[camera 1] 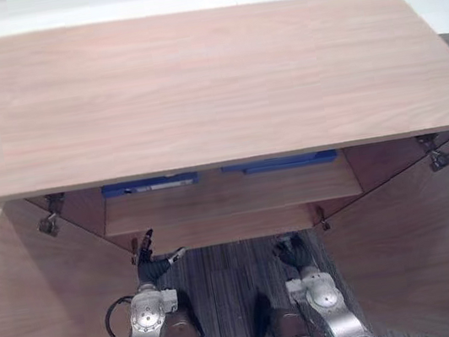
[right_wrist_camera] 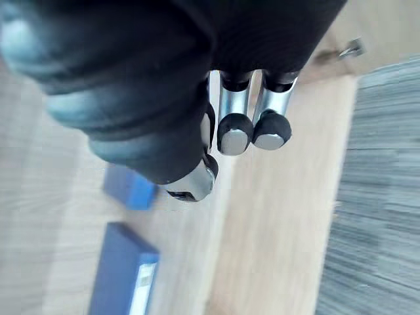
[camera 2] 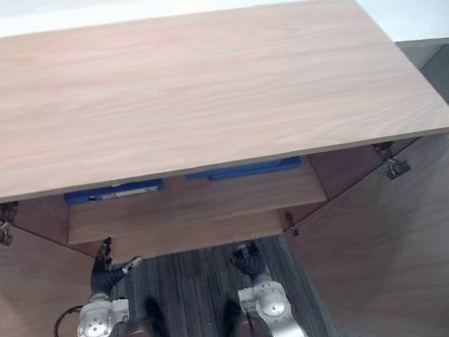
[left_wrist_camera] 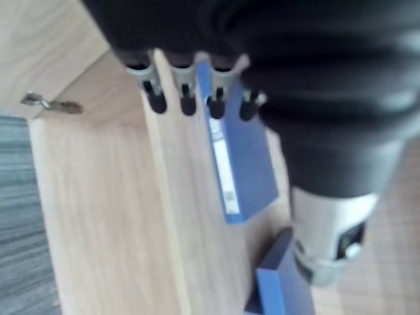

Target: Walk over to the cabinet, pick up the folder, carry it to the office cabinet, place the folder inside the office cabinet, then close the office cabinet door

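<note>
Left hand (camera 1: 148, 268) and right hand (camera 1: 293, 252) hang empty, fingers loose, below the shelf (camera 1: 229, 198). Folder (camera 1: 149, 184) lies on it. Probably door-closing next: I'd push the door (camera 1: 425, 248) flat-fingered.

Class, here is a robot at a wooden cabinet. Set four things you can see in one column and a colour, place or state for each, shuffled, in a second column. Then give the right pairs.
Things:
1. blue folders
2. cabinet doors
3. carpet
4. left robot hand

Descriptions:
A. dark grey, striped
B. swung open to both sides
C. holding nothing, hanging low above the floor
D. on the shelf inside

Pairs: 1-D, 2-B, 3-A, 4-C
</note>
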